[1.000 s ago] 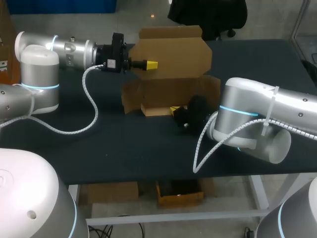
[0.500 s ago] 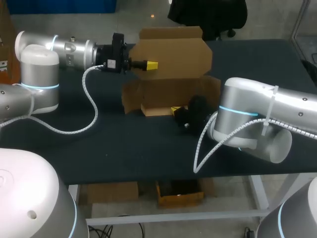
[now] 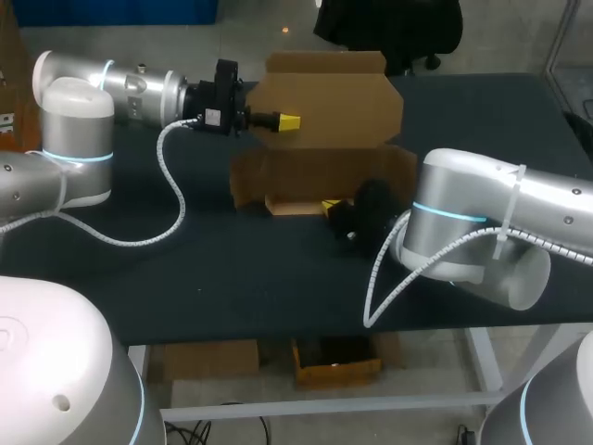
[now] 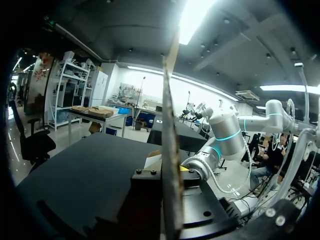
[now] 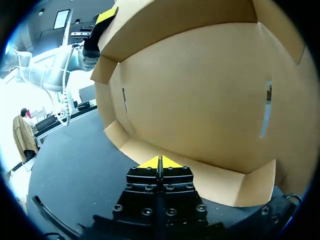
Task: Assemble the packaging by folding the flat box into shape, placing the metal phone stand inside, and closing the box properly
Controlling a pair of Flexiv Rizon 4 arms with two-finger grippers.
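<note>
The brown cardboard box (image 3: 315, 174) stands half folded at the table's middle, its big lid panel (image 3: 324, 97) raised upright at the back. My left gripper (image 3: 289, 121) is shut on that lid's side edge; in the left wrist view the lid (image 4: 170, 140) runs edge-on between the fingers of the left gripper (image 4: 172, 172). My right gripper (image 3: 329, 205) is shut with nothing in it, its tips against the box's low front wall. In the right wrist view the right gripper (image 5: 160, 162) touches that front flap, with the open box (image 5: 200, 90) ahead. No phone stand shows.
The dark table (image 3: 185, 269) lies bare in front of the box and to its left. My left arm's white cable (image 3: 171, 199) loops over the table at the left. My right arm (image 4: 220, 135) shows beyond the lid in the left wrist view.
My left gripper and the lid it holds have shifted slightly right. The box's far corner moved with it. The right gripper has stayed at the front wall.
</note>
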